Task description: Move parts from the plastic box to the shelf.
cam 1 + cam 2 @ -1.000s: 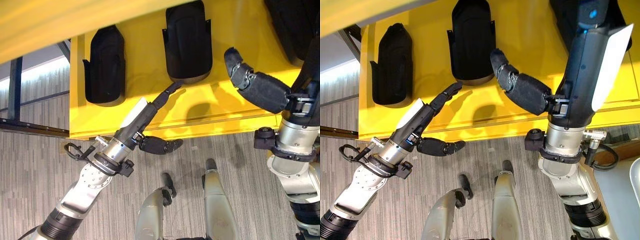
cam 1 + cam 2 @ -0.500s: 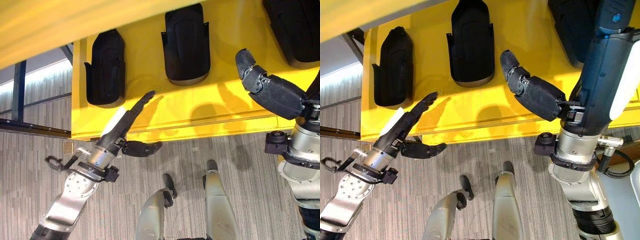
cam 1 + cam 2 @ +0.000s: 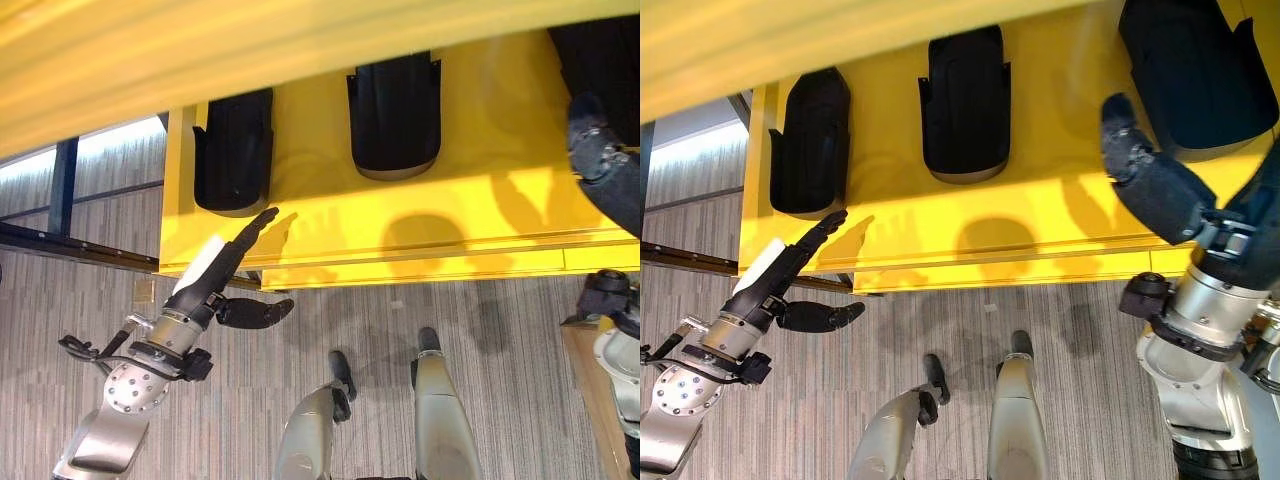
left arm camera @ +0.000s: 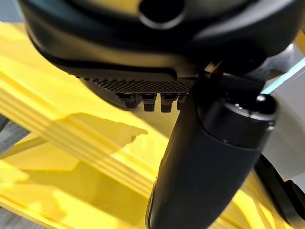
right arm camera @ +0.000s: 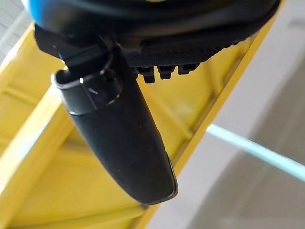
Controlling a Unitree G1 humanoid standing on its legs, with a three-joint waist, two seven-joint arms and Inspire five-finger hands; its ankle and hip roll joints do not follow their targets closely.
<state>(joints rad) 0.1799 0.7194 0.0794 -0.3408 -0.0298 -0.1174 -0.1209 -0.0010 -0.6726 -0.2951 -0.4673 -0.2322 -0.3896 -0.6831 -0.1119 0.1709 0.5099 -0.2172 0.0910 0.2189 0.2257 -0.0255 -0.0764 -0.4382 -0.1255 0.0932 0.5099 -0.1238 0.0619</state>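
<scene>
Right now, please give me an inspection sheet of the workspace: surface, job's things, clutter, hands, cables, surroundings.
Surface: yellow shelf, its front strip bare.
Job's things: three black parts on the shelf: left part, middle part, larger right part; none held.
Clutter: nothing seen.
Hands: left hand open, straight fingers over the shelf's left front corner; right hand open, over the shelf's right side, holding nothing.
Cables: a black cable loops at the left wrist.
Surroundings: grey striped floor; dark frame bar beside the shelf.
</scene>
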